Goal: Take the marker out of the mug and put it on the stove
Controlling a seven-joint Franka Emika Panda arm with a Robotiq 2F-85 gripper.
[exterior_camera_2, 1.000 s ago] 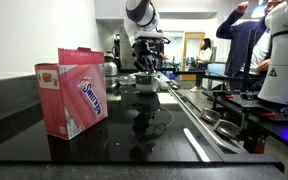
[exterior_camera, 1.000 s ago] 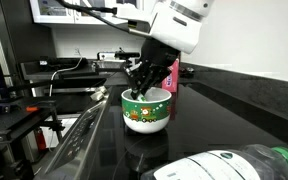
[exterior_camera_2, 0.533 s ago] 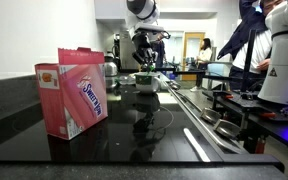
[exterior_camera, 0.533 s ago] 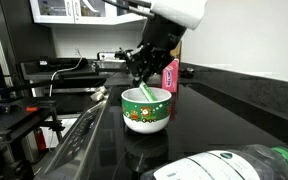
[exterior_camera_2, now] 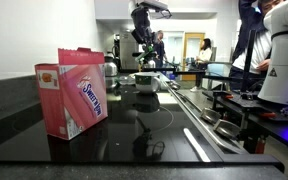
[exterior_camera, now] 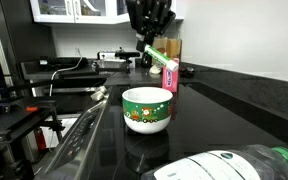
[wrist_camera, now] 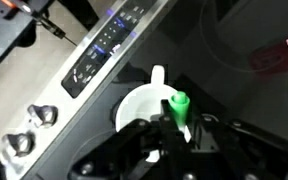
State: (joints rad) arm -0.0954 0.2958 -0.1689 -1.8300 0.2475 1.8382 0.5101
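Exterior view: marker slanting down-right

The flat black glass stove is mirror-glossy, and its grey front edge looks like brushed metal. The wide white-and-green festive mug looks like smooth glazed ceramic. The slim bright-green marker is shiny plastic. The pink box is cardboard.

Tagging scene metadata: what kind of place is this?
Probably a kitchen, perhaps an office or lab kitchenette. It has a stove with front knobs, a glossy black countertop and wall cabinets. People are standing in the background.
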